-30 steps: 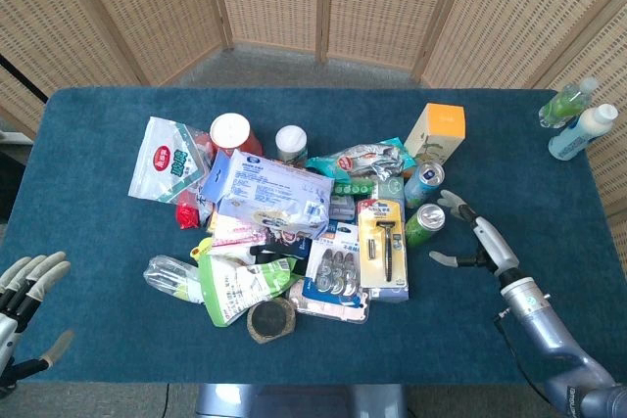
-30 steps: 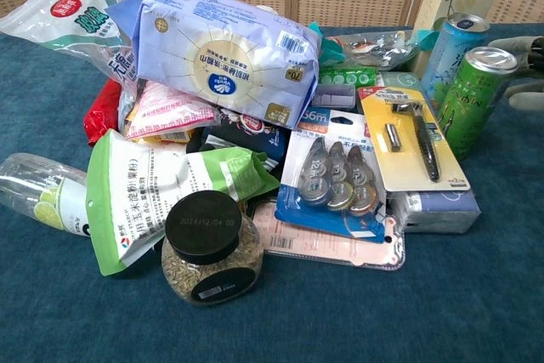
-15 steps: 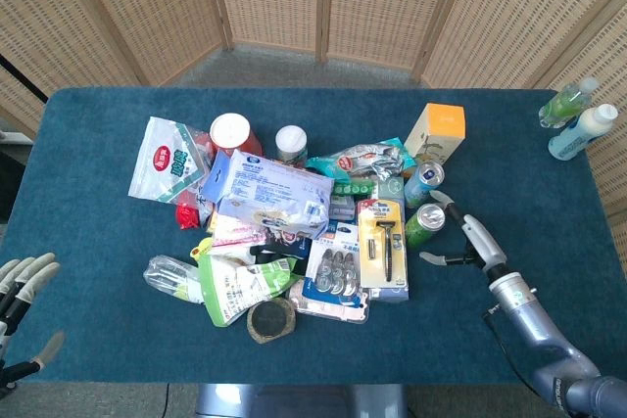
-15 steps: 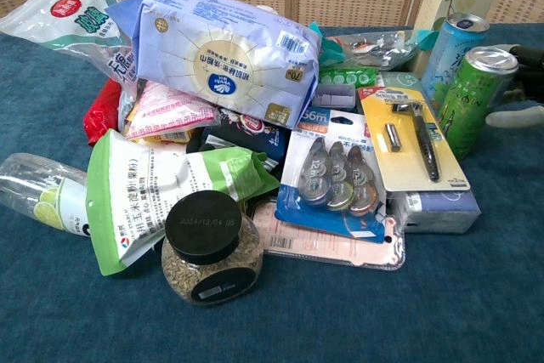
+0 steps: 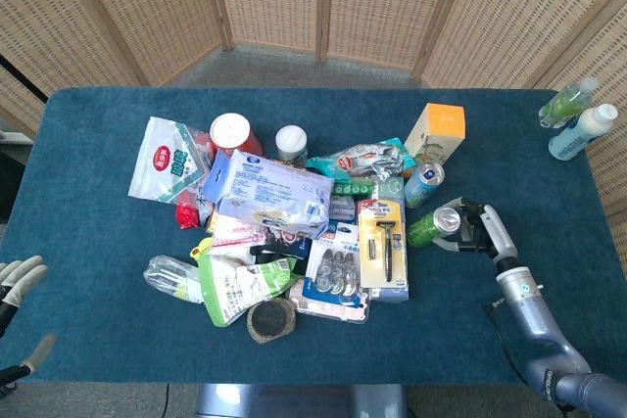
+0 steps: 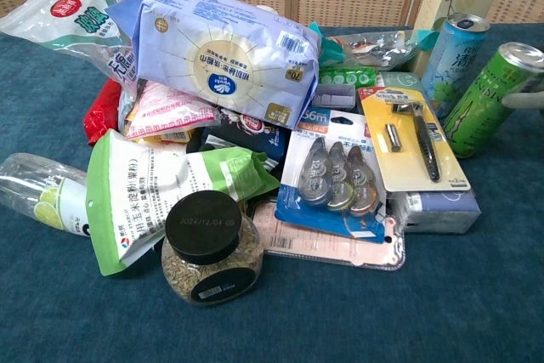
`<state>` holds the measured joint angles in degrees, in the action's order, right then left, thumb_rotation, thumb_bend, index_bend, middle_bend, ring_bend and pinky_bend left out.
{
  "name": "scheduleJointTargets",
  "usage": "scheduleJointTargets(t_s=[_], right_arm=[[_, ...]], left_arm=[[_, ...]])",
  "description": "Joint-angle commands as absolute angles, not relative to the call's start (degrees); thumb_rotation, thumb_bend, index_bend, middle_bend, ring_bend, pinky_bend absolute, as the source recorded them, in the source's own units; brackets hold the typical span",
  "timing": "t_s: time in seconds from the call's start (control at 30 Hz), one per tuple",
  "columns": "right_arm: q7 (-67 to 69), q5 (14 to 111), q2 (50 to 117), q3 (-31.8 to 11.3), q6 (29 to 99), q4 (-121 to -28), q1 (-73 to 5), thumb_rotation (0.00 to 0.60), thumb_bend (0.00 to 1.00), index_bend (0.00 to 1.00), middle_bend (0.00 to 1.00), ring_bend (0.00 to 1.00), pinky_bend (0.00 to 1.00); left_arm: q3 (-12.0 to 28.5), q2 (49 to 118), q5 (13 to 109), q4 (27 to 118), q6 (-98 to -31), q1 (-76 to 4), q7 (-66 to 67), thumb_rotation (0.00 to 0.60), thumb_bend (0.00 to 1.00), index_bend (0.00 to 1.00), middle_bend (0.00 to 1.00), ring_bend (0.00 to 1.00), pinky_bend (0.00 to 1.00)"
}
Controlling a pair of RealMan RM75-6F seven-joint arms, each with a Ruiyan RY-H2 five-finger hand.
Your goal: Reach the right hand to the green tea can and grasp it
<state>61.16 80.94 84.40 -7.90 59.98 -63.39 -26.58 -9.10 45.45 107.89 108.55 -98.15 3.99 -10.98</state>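
The green tea can (image 5: 432,226) stands at the right edge of the pile, tilted with its silver top leaning toward my right hand (image 5: 479,227). That hand grips the can's upper part, with fingers wrapped around it from the right. In the chest view the green tea can (image 6: 490,98) leans right, and one pale finger (image 6: 524,100) shows in front of it at the frame edge. My left hand (image 5: 16,282) hangs off the table's near-left corner, fingers spread and holding nothing.
A blue drink can (image 5: 423,183) stands just behind the green one, with an orange-topped box (image 5: 436,132) beyond it. A razor pack (image 5: 382,242) lies to the can's left. Two bottles (image 5: 580,119) stand at the far right. A dark-lidded jar (image 6: 209,248) sits in front.
My right hand moved in from the right and closed around the green tea can, which has tipped toward it. My left hand has slid further out of frame.
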Motion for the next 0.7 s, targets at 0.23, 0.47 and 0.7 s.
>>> scheduleJointTargets(t_s=[0.23, 0.47, 0.7], right_arm=[[67.5, 82.3, 79.4, -6.8, 62.3, -66.6, -23.5, 0.6, 0.07, 0.61, 0.88, 0.97, 0.83], [66.1, 83.1, 74.5, -6.8, 66.4, -71.9, -21.1, 0.6, 0.07, 0.61, 0.88, 0.97, 0.84], [65.1, 84.9, 66.8, -7.8, 69.4, -82.0, -20.2, 0.6, 0.07, 0.61, 0.88, 0.97, 0.84]], left_arm=[[-8.8, 46.1, 107.7, 108.2, -97.1, 3.5, -11.3, 0.6, 0.41, 0.0, 0.0, 0.0, 0.0], [-8.6, 46.6, 107.6, 108.2, -95.8, 2.8, -11.1, 0.6, 0.41, 0.0, 0.0, 0.0, 0.0], [-8.7, 47.3, 108.7, 108.2, -95.5, 2.6, -10.4, 0.6, 0.41, 0.0, 0.0, 0.0, 0.0]])
